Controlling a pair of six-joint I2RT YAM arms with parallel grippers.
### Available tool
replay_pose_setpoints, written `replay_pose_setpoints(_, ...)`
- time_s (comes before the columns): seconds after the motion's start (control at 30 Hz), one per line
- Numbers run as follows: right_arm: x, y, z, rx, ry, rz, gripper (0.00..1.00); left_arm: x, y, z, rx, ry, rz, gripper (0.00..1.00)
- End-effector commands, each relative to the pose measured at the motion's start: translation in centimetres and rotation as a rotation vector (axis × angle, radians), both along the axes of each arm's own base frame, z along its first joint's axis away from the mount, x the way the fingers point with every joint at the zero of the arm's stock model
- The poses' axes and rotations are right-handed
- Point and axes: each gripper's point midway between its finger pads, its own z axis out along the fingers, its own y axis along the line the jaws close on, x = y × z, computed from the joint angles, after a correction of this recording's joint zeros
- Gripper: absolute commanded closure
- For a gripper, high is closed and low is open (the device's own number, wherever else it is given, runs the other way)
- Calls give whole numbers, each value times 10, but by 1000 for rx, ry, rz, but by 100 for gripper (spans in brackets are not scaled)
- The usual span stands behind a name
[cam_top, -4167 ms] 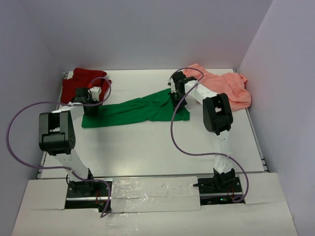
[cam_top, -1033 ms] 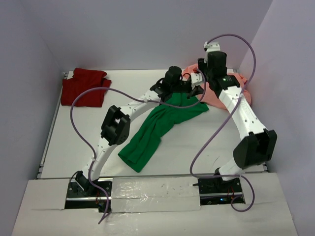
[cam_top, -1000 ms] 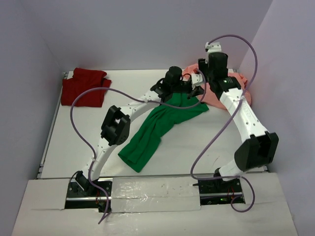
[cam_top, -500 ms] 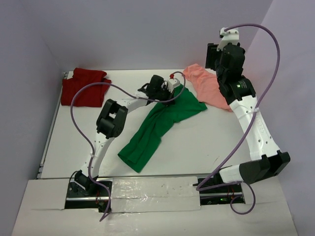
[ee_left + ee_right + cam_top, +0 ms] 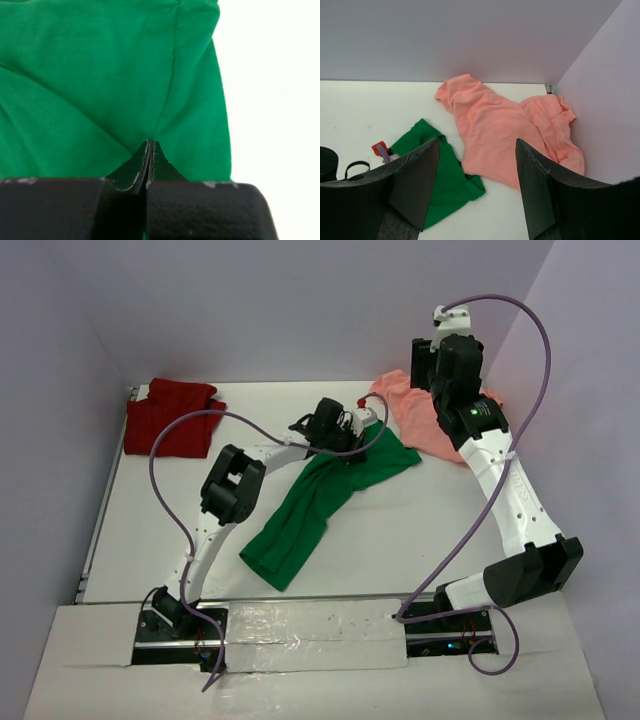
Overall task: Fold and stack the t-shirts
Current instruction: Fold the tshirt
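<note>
Left jaws: pinched shut on far end of green t-shirt point(image 5: 100, 75), middle of counter point(image 5: 400, 540).
Right jaws: wide, empty, above salmon pink t-shirt point(image 5: 490, 125), far right corner.
Dark red t-shirt point(image 5: 170, 418): far left corner.
Risk: thin pinch may slip; pulling could bunch the cloth.

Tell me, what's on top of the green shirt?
The left gripper, pinched shut on a fold of the green shirt near its far end. The arm above hides the cloth just beneath it.
</note>
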Motion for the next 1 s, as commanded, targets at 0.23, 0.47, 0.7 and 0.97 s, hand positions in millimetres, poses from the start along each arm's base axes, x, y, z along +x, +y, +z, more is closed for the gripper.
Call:
replay_pose_setpoints(0.23, -2, 5, -2, 27, -19, 23, 31, 17, -27, 87, -132, -166, 47, 100)
replay_pose_setpoints(0.47, -6, 4, -2, 20, -15, 25, 31, 27, -42, 65, -96, -174, 91, 100)
replay_pose_setpoints(0.7, -18, 3, 15, 33, -53, 42, 31, 33, -45, 19, 66, -162, 148, 100)
replay_pose_setpoints(0.97, -25, 6, 24, 56, -68, 65, 31, 21, -21, -21, 257, -106, 186, 100)
